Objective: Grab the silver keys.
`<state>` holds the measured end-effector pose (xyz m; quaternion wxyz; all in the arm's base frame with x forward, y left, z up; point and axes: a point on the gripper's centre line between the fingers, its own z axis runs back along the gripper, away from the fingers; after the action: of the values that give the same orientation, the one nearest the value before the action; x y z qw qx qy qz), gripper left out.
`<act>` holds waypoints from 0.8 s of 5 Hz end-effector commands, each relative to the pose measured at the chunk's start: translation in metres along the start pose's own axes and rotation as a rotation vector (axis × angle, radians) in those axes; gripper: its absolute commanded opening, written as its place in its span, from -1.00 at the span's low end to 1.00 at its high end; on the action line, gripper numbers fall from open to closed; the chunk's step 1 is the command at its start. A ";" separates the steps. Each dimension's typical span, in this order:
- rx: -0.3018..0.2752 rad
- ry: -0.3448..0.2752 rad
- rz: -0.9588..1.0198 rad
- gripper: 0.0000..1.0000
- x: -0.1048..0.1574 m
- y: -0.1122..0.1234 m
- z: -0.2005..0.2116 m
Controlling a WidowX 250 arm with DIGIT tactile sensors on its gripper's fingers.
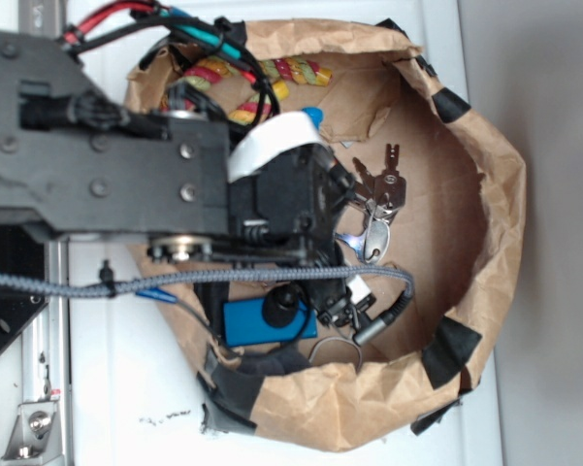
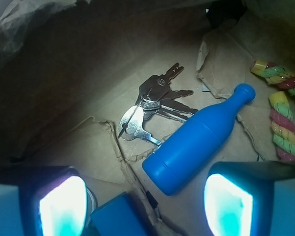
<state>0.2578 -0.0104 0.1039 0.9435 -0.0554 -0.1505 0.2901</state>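
The silver keys (image 2: 152,105) lie on the brown paper floor of the bag, a bunch on a ring with one large oval head at its lower left. In the exterior view the silver keys (image 1: 380,199) show just right of the arm's black head. My gripper (image 2: 145,204) hangs above the bag floor, short of the keys, open with a wide gap and nothing between its glowing pads (image 2: 64,206). A blue bottle (image 2: 196,142) lies tilted between the keys and the right pad.
A brown paper bag wall (image 1: 485,146) rings the whole work area. A coloured rope toy (image 2: 282,118) lies at the right. A blue box (image 2: 120,216) sits beneath the gripper, also seen as the blue box (image 1: 262,320) by a thin wire loop (image 1: 335,348).
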 end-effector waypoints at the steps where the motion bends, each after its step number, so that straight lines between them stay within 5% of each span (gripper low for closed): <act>1: -0.090 -0.130 0.060 1.00 0.038 -0.028 -0.025; 2: -0.143 -0.125 0.021 1.00 0.042 -0.034 -0.024; 4: -0.106 -0.160 -0.021 1.00 0.052 -0.037 -0.044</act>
<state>0.3188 -0.0114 0.0623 0.9346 -0.0677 -0.2108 0.2784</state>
